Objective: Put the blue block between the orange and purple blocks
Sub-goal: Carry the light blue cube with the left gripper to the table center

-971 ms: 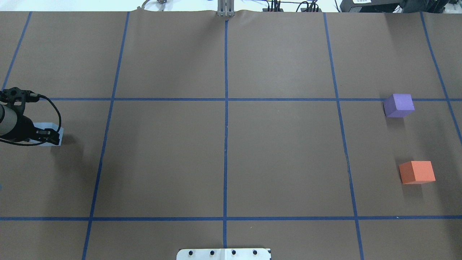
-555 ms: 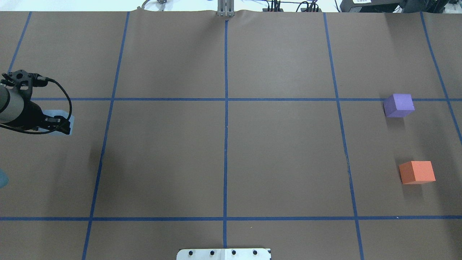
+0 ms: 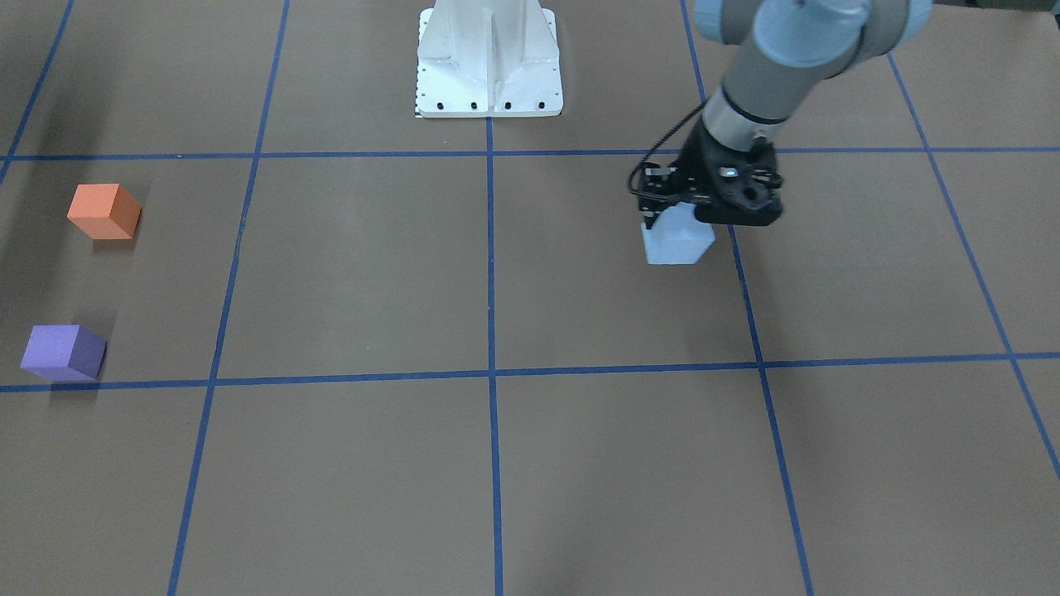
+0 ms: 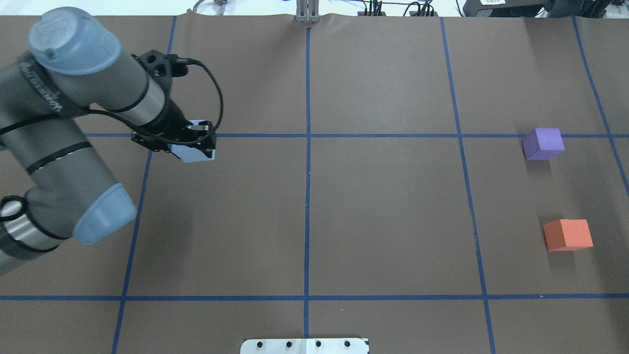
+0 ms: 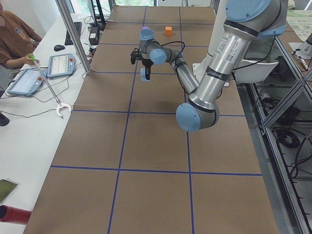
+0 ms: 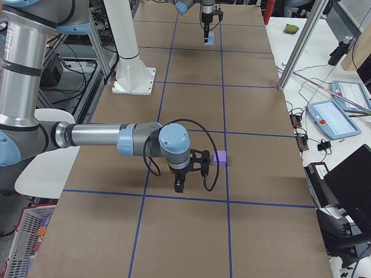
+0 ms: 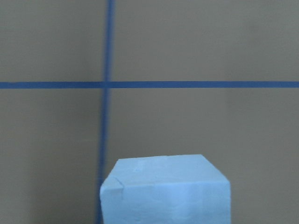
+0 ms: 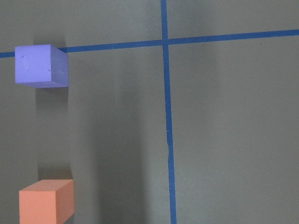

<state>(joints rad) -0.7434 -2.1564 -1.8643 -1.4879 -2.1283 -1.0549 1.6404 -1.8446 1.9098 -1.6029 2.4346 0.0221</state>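
Observation:
My left gripper (image 4: 195, 141) is shut on the pale blue block (image 4: 197, 154) and holds it above the table, just right of the first lengthwise tape line. The blue block also shows in the front-facing view (image 3: 677, 242) and the left wrist view (image 7: 166, 191). The purple block (image 4: 543, 143) and the orange block (image 4: 568, 234) sit apart at the table's far right, with bare paper between them. Both show in the right wrist view, purple (image 8: 42, 65) and orange (image 8: 46, 201). My right gripper (image 6: 179, 185) hangs beside the purple block (image 6: 220, 158); it is open.
Brown paper with a blue tape grid (image 4: 307, 162) covers the table. The white robot base plate (image 3: 489, 58) stands at the robot's edge. A metal post (image 5: 73, 34) and operators' tablets (image 5: 61, 65) stand on the side bench beyond the far edge.
My left arm has swung in from the left edge and carried the blue block to the right and a little farther from the robot. The purple and orange blocks have not moved.

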